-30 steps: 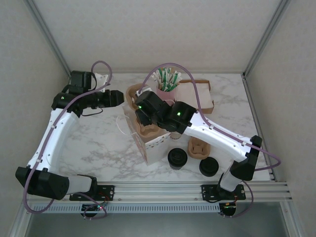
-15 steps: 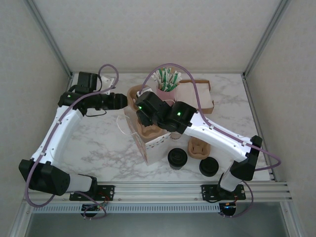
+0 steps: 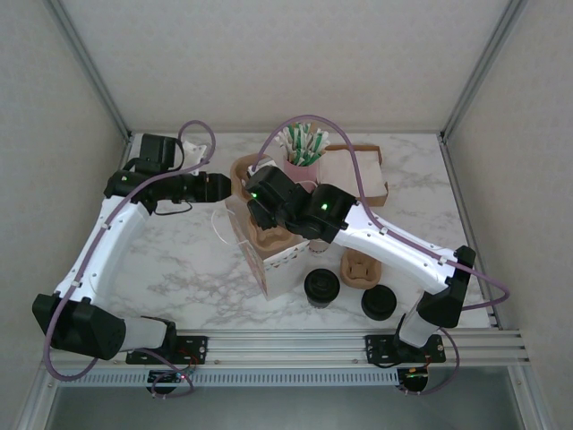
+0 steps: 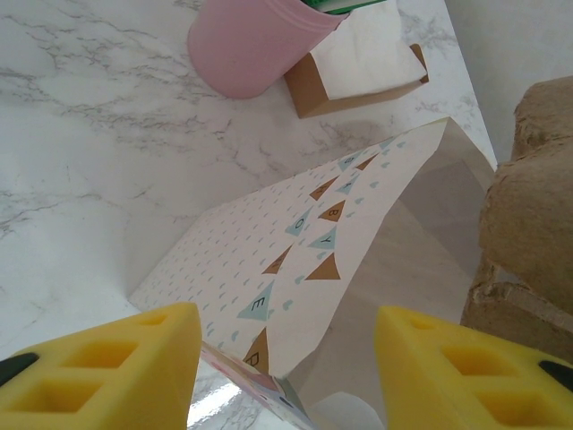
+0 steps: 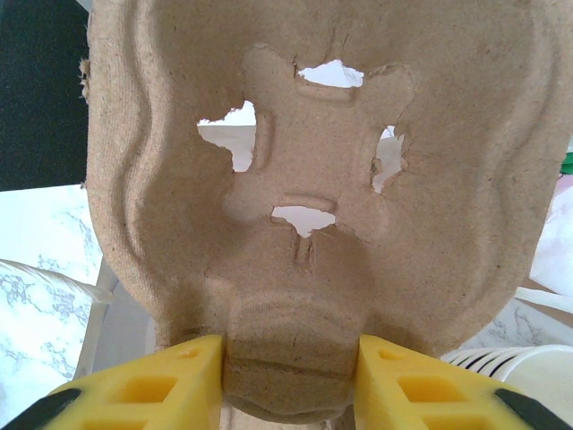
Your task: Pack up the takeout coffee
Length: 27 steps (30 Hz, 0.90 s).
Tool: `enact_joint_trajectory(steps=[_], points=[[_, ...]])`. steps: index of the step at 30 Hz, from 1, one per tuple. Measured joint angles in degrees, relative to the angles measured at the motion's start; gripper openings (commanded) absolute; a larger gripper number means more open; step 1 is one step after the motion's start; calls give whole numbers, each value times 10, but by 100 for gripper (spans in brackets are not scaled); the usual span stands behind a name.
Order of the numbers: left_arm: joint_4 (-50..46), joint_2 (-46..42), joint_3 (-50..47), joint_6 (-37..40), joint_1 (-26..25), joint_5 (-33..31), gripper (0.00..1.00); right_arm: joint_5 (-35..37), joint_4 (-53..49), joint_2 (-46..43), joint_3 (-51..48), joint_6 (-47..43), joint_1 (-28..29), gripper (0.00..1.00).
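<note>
A takeout coffee (image 3: 321,287), a tan cup with a black lid, stands on the marble near the front, right of the white patterned paper bag (image 3: 279,270). A second black-lidded round shape (image 3: 379,303) sits further right. My right gripper (image 5: 288,376) is shut on the end of a brown pulp carrier (image 5: 304,179), holding it over the bag's mouth (image 3: 269,237). My left gripper (image 4: 286,358) is open and straddles the bag's upper edge (image 4: 295,242), its yellow pads clear of the paper. The carrier (image 4: 533,197) shows at the right in the left wrist view.
A pink cup (image 3: 303,163) of straws and a brown napkin box (image 3: 358,175) stand behind the bag. Another pulp carrier (image 3: 361,267) lies between the bag and the right arm. Walls close in the table on both sides.
My left gripper has moved right, up to the bag's top edge, and its jaws have spread a little. The right arm and carrier have stayed put.
</note>
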Motion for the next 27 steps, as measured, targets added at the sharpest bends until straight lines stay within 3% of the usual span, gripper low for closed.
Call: enact_joint_trajectory(steps=[27], points=[[1,22,-5,-3,-2,-38,55,-21,-21,0,0,-2,0,39]])
